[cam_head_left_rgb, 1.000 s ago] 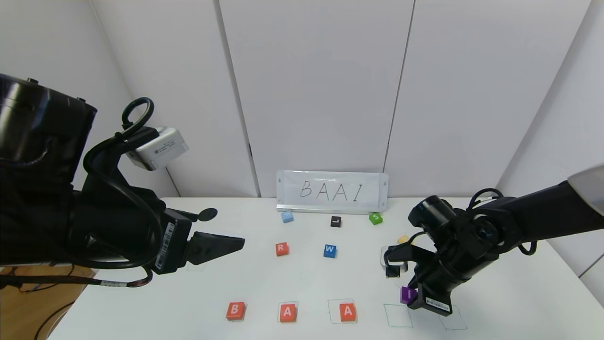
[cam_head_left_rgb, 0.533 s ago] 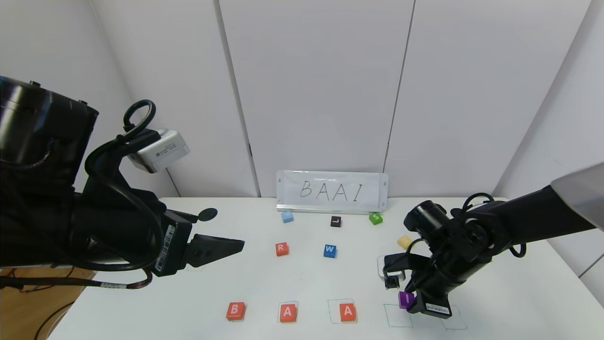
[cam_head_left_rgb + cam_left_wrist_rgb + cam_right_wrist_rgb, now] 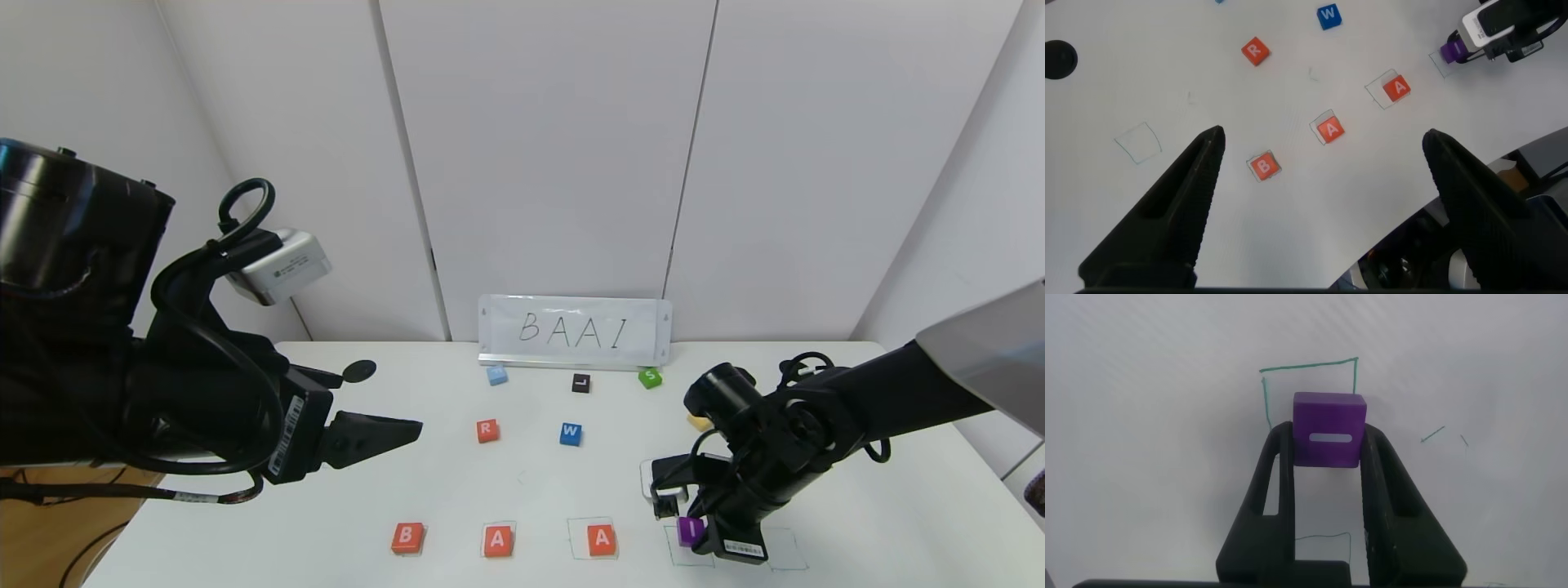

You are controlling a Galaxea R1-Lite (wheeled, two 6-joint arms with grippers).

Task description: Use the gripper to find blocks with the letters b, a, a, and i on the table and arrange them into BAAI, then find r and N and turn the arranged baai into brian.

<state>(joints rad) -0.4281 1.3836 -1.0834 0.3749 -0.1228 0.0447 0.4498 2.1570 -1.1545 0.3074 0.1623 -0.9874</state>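
On the table (image 3: pixel 457 490), three orange-red blocks marked B (image 3: pixel 406 537), A (image 3: pixel 498 540) and A (image 3: pixel 602 539) stand in a front row, each on a green drawn square. My right gripper (image 3: pixel 691 534) is shut on the purple I block (image 3: pixel 1328 429), just right of the second A and over a green square (image 3: pixel 1306 366). The r block (image 3: pixel 487 430) sits mid-table. My left gripper (image 3: pixel 1323 139) hangs open and high over the table's left, above the B (image 3: pixel 1263 167). No block marked N shows.
A BAAI sign (image 3: pixel 575 331) leans at the back wall. Before it lie a light blue block (image 3: pixel 497 375), black L (image 3: pixel 580 383), green S (image 3: pixel 650 377) and blue W (image 3: pixel 571 434). A yellow block (image 3: pixel 696 422) peeks behind the right arm. Another green square (image 3: pixel 788 549) lies farther right.
My right gripper has carried the purple I block left and toward the front edge, lowering it over the square beside the second A. The left arm has hardly moved.
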